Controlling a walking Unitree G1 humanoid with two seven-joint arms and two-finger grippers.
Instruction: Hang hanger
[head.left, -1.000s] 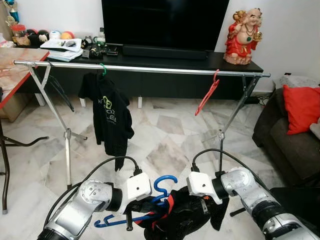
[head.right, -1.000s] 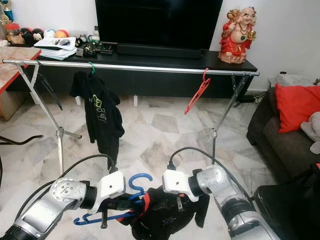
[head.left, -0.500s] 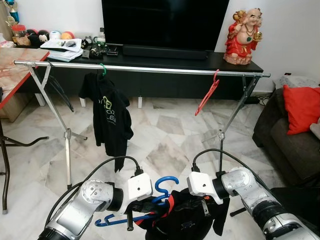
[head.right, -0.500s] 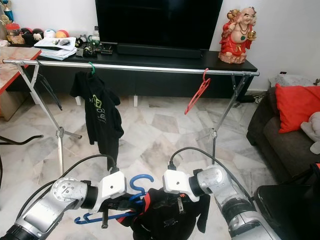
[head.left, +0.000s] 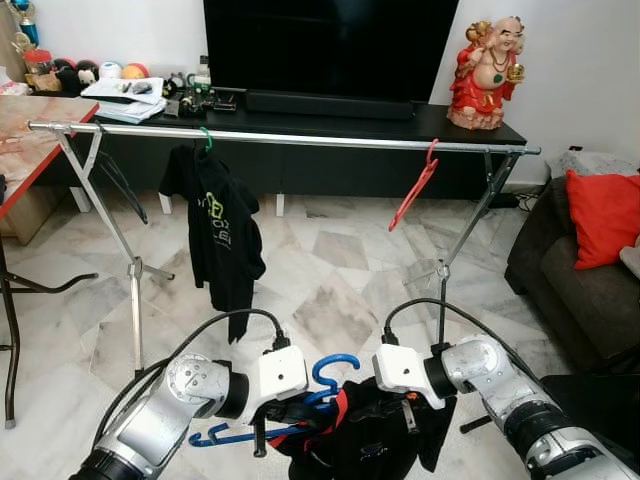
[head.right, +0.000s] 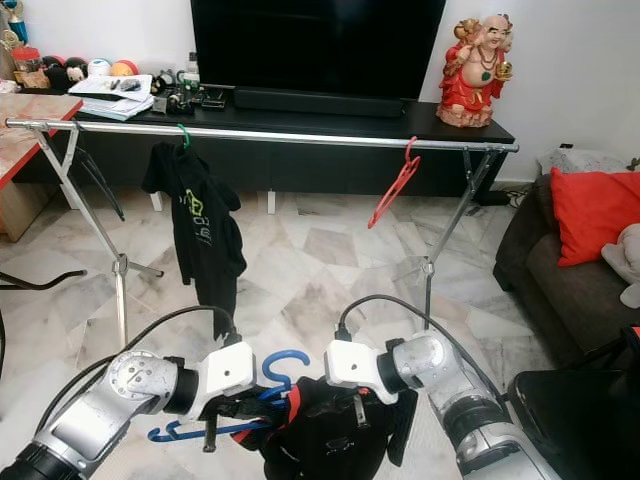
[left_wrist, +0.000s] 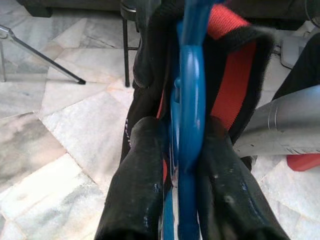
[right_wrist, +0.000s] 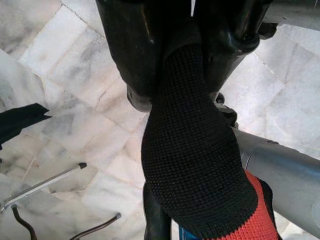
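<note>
The garment is being dressed onto the blue hanger low in front of the robot: the left pincer is clamped on the hanger's stem, and the right pincer pinches a fold of the black garment with its red collar band, both forearms bent inward and nearly meeting. Next, I judge, comes seating the collar. Then the hook must be lifted to the rail beyond, between the hung black shirt and the red hanger.
</note>
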